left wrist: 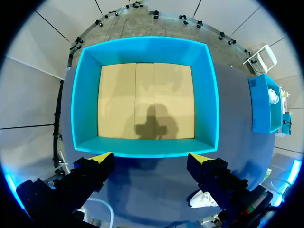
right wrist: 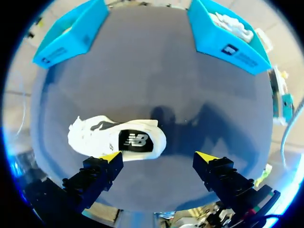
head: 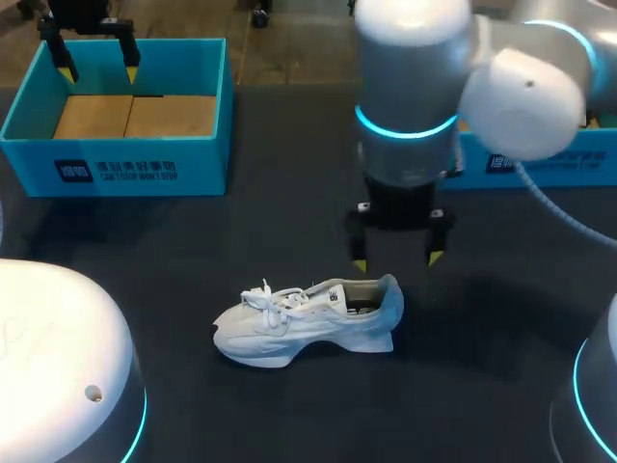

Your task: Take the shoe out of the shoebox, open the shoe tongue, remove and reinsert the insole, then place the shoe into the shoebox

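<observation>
Head view: teal shoebox (head: 116, 169), far-left tabletop corner, shows a cardboard floor; white sneaker (head: 299, 323) lies just beneath the right gripper (head: 397, 260), fingers spread.

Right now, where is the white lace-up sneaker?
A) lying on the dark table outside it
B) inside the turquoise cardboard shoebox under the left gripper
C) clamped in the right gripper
A: the white lace-up sneaker lies on the dark table, the right gripper open near its heel; the turquoise cardboard shoebox shows only its bare bottom.
</observation>
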`<state>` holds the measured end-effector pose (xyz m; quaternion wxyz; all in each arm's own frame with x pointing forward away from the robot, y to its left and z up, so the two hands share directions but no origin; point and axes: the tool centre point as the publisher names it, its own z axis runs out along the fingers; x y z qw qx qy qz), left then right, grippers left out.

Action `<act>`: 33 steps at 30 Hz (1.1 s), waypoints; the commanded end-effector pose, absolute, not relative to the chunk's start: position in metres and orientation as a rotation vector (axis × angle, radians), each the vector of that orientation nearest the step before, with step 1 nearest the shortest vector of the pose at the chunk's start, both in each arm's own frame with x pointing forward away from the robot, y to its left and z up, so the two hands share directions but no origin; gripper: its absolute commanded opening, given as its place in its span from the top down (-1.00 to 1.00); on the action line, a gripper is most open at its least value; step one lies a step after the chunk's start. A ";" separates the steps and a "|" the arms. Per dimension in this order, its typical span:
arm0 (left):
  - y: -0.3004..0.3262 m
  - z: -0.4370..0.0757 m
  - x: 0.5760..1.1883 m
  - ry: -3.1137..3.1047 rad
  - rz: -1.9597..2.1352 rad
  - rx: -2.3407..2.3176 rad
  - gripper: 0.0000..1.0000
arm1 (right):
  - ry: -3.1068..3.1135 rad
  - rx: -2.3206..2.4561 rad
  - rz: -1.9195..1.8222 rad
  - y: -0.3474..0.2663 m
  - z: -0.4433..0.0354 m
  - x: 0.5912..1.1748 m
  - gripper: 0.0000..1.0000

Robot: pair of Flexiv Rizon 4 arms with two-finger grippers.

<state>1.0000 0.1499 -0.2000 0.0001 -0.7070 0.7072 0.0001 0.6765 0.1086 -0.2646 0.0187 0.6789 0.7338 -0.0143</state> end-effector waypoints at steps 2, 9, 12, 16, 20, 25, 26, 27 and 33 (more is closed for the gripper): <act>0.150 -0.200 1.000 2.222 0.000 -2.221 -1.00 | 2.744 1.962 0.555 0.082 -0.264 0.672 -1.00; 0.150 -0.200 1.000 2.222 0.000 -2.221 -1.00 | 2.937 1.520 0.761 0.087 -0.271 0.670 -1.00; 0.150 -0.200 1.000 2.222 0.000 -2.221 -1.00 | 2.930 1.456 0.175 0.093 -0.295 0.676 -1.00; 0.150 -0.200 1.000 2.222 0.000 -2.221 -1.00 | 2.930 1.456 0.175 0.093 -0.295 0.676 -1.00; 0.150 -0.200 1.000 2.222 0.000 -2.221 -1.00 | 2.930 1.456 0.175 0.093 -0.295 0.676 -1.00; 0.150 -0.200 1.000 2.222 0.000 -2.221 -1.00 | 2.906 1.400 0.240 0.084 -0.292 0.678 -1.00; 0.150 -0.200 1.000 2.222 0.000 -2.221 -1.00 | 2.905 1.393 0.320 0.078 -0.290 0.678 -1.00; 0.150 -0.200 1.000 2.222 0.000 -2.221 -1.00 | 2.899 1.370 0.398 0.073 -0.288 0.678 -1.00; 0.150 -0.200 1.000 2.222 0.000 -2.221 -1.00 | 2.798 1.170 0.803 0.048 -0.285 0.677 -1.00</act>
